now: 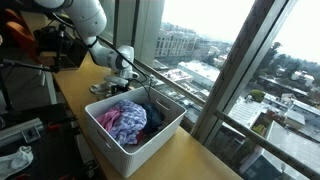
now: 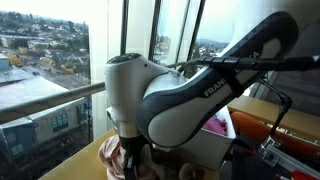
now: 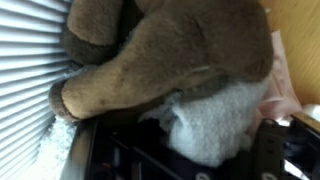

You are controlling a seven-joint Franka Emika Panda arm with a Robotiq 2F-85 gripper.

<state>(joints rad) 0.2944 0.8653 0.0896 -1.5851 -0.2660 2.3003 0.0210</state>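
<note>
Wrist view shows a brown plush (image 3: 170,60) filling most of the frame, with a separate white fluffy cloth below it; it lies just beside white slats (image 3: 25,90) along the left edge. The gripper (image 3: 180,158) comes in from the bottom, its dark fingers (image 3: 85,160) standing on either side of the plush with the white cloth between them, but I cannot tell whether the pads press on it or are just short of it, so whether it is held stays unclear. In an exterior view the gripper (image 1: 124,82) hangs low behind a white bin (image 1: 110,140) that holds clothes (image 1: 125,120), on a wooden table (image 1: 195,160) by the window (image 1: 200,40). In an exterior view the arm (image 2: 190,90) blocks much of the scene, and the plush (image 2: 112,158) sits at its foot beside the bin (image 2: 208,150)
</note>
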